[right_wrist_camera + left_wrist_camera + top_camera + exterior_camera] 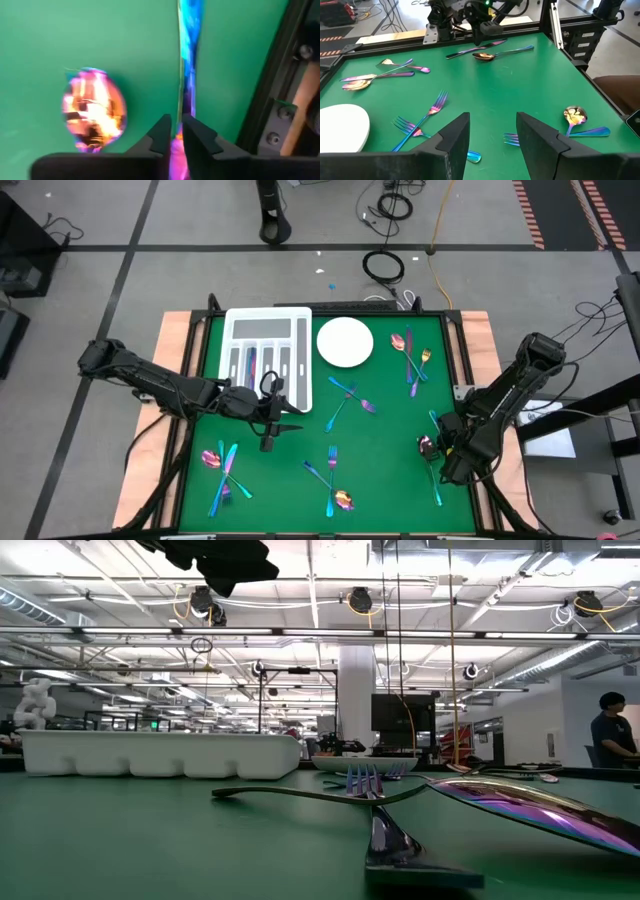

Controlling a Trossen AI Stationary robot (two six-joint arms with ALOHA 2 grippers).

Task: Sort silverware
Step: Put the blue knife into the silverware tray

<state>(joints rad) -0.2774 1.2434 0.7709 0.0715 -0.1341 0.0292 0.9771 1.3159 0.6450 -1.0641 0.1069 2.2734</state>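
Iridescent silverware lies scattered flat on the green mat (300,510). My right gripper (447,442) stands at the mat's right side, pointing down and just starting to open above a long blue-purple knife (189,60). A pink-gold spoon bowl (94,109) lies just beside it. My left gripper (492,137) hangs open and holds nothing, above the mat near the white divided tray (240,315). One piece (252,365) lies in a tray slot. My right gripper's two fingers are parting over the knife and do not pinch it. They come from above and point down, and the part under them (178,150) is mostly hidden by the fingers. The knife runs on past the fingertips and seems to lie on the mat (125,40).
A round white plate (345,342) sits to the right of the tray. Silverware clusters lie at the far right (412,358), mid-mat (350,400), near left (222,470) and near middle (332,480). A black frame (272,95) edges the mat beside my right gripper.
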